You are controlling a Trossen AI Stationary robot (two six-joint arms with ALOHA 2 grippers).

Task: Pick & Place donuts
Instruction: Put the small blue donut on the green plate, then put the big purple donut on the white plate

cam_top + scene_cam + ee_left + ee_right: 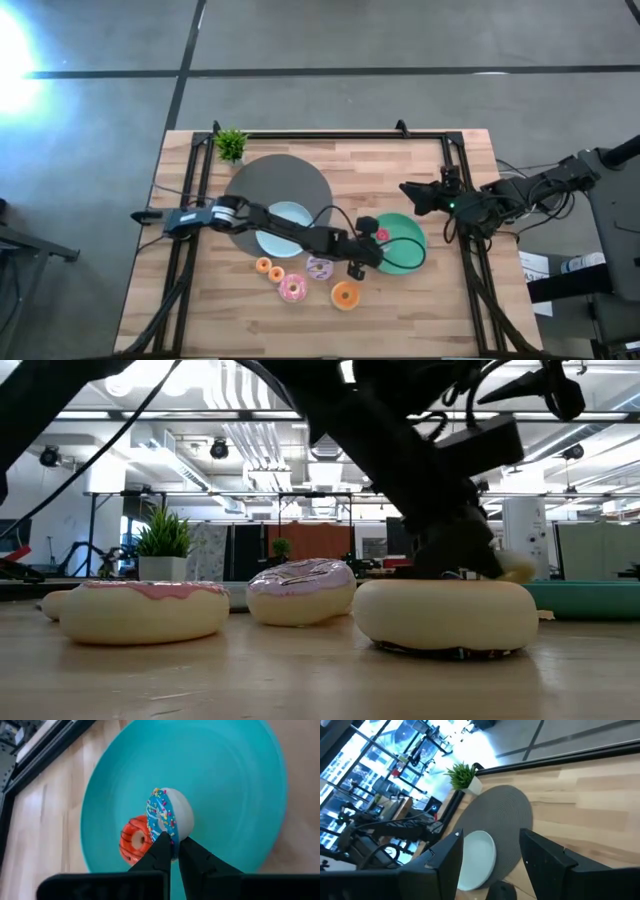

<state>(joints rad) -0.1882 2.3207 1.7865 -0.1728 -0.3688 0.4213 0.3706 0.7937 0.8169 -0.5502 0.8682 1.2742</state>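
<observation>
My left gripper (172, 846) reaches over the green plate (235, 780) and is shut on a white donut with blue sprinkled frosting (170, 815). A red donut (134, 840) lies flat on that plate beside it, also seen in the high view (382, 235). Other donuts rest flat on the wood: two small orange ones (263, 265), a pink one (293, 290), a lilac one (320, 267) and an orange one (345, 295). My right gripper (490, 855) waits open near the table's right edge (415, 193). My left gripper pinches the blue-frosted donut by its rim (170, 839) between the two fingertips (159, 851). The donut stands on edge beyond the fingers, over the green plate. Whether its far rim touches the plate, I cannot tell.
A light-blue plate (283, 228) sits on a round grey mat (290, 180). A small potted plant (231, 145) stands at the far left corner. A dark frame runs along the table's edges (320, 135). In the low view the donuts (145, 610) stand close in front.
</observation>
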